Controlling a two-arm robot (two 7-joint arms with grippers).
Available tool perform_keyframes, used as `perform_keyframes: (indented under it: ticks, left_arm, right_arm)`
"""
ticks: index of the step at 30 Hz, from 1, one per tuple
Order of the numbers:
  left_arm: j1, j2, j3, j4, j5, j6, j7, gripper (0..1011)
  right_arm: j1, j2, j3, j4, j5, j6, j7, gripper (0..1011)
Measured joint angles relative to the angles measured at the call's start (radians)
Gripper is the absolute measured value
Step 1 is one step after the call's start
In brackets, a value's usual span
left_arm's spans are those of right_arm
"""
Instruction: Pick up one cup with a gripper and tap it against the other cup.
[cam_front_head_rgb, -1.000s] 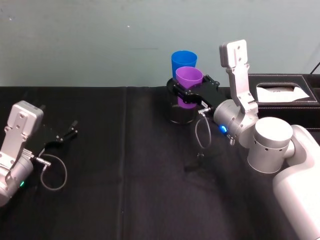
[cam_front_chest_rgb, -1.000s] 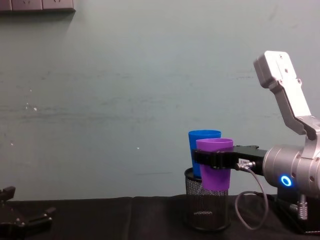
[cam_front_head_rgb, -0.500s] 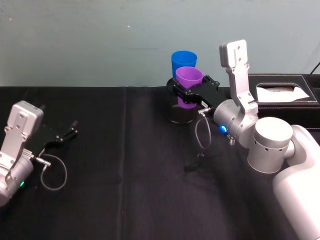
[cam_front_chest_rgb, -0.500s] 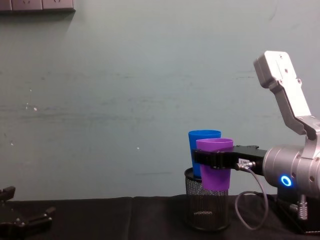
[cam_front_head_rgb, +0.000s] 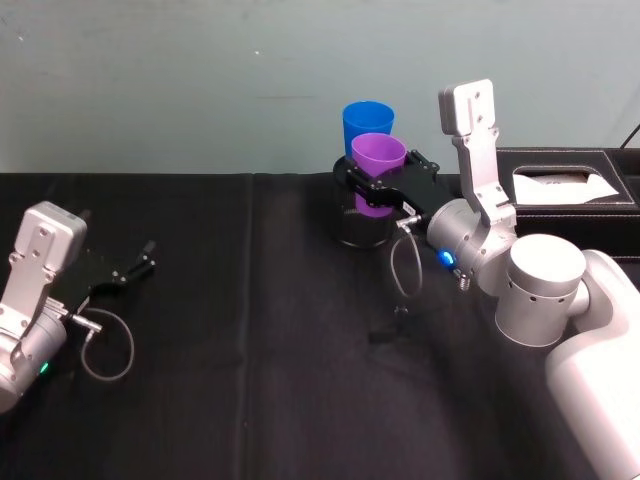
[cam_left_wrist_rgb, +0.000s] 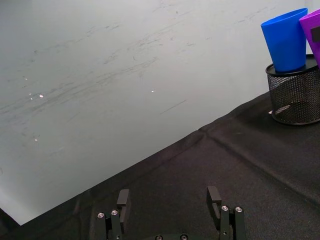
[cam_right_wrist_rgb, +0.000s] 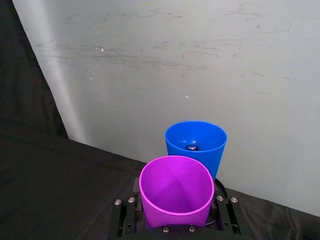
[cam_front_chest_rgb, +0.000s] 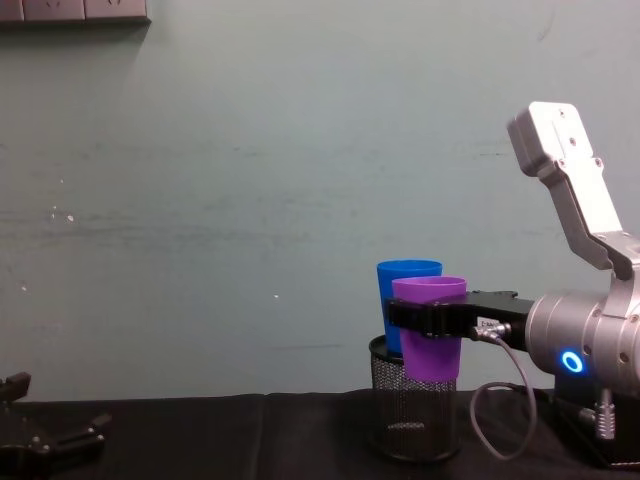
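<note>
The right gripper (cam_front_chest_rgb: 430, 318) is clenched around the purple cup (cam_front_chest_rgb: 429, 289), holding it off the tabletop (cam_front_head_rgb: 250, 330) just in front of the blue cup (cam_front_chest_rgb: 405, 272). I cannot tell whether the 2 cups touch. The blue cup stands on top of a wire-mesh pot (cam_front_chest_rgb: 415, 420), so a hard tap could knock it askew or shove the pot. The purple cup's base hangs below the pot's rim and may strike it first. A tissue box (cam_front_head_rgb: 560, 180) sits beside the arm. The left gripper (cam_front_head_rgb: 135, 265) lies released, well apart.

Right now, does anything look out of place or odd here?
One oddity: the blue cup stands on top of the black wire-mesh pot, not on the table, with a small dark object in its bottom. Otherwise fine: the right gripper holds the purple cup upright close in front of it; the left gripper rests open on the left.
</note>
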Motion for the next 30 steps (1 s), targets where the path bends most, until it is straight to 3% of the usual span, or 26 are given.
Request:
perform_keyframes:
  ticks: [30]
  left_arm:
    - [0.0, 0.0, 0.0, 0.0, 0.0, 0.0, 0.0, 1000]
  right_arm:
    - [0.0, 0.0, 0.0, 0.0, 0.0, 0.0, 0.0, 717]
